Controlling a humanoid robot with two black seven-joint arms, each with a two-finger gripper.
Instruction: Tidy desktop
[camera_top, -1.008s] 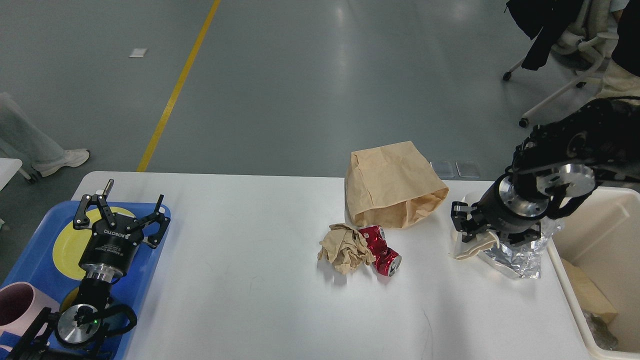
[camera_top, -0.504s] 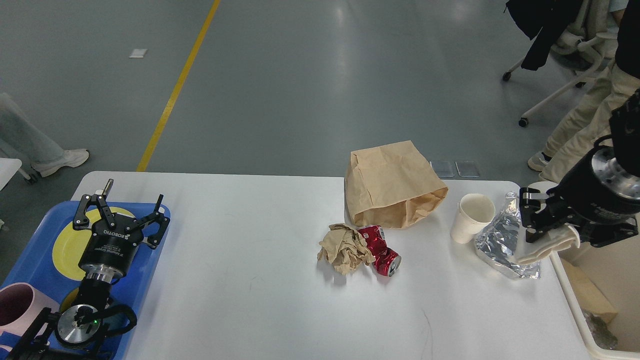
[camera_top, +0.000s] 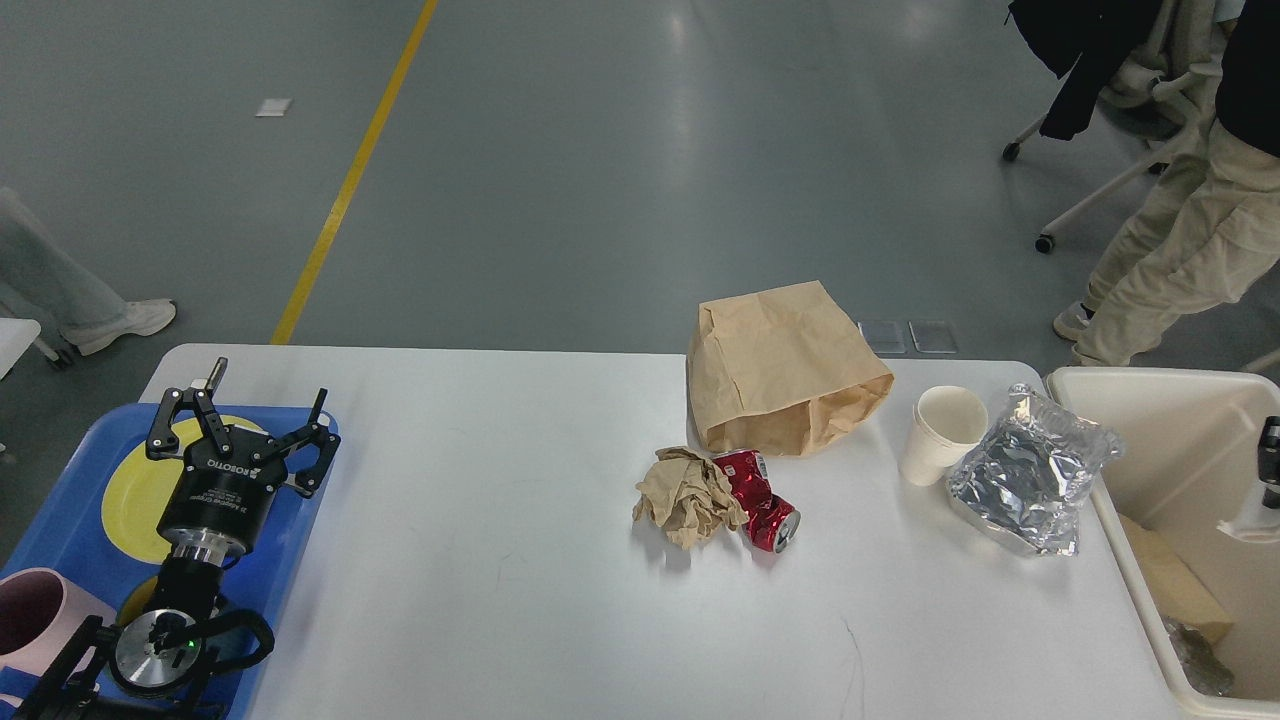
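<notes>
The white desktop (camera_top: 520, 560) fills the middle of the view, between a blue tray (camera_top: 300, 520) on the left and a cream bin (camera_top: 1150, 420) on the right. 5 bits of rubbish lie on it: a paper bag (camera_top: 785, 365), a crumpled paper wad (camera_top: 688, 495) touching a crushed red can (camera_top: 762, 500), a paper cup (camera_top: 942, 432) and a foil bag (camera_top: 1030, 480). The left gripper (camera_top: 245, 425) hovers over the tray, fingers spread wide and empty. Only a sliver of the right arm shows above the bin; I cannot tell its gripper's state. The foil bag sits nearest the bin, so it looks the sensible next pick: grip a firm fold, lift clear of the cup.
</notes>
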